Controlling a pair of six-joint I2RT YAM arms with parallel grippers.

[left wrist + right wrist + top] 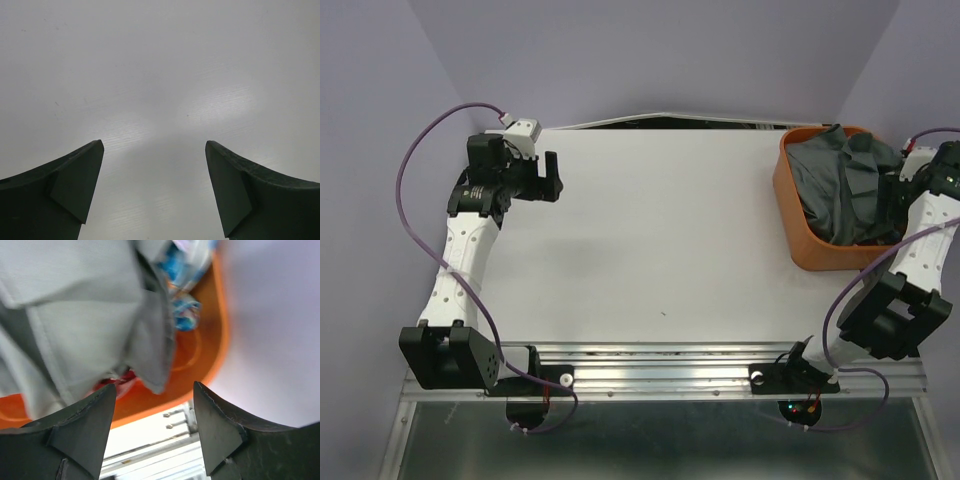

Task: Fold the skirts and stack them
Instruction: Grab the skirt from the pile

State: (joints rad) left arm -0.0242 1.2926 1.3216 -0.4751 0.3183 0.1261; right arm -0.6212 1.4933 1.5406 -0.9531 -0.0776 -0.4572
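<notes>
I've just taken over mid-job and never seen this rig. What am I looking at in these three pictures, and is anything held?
Two robot arms are bolted at the near edge of a white table. One picture looks down from above; the others come from wrist cameras. The left arm's fingers hang open over bare table. The right arm's fingers stand apart over an orange bin holding a grey skirt, with a blue flowered skirt and dark red cloth beneath. Nothing is held.

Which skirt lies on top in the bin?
The grey skirt; the blue skirt and red skirt only peek out beneath it.
</notes>
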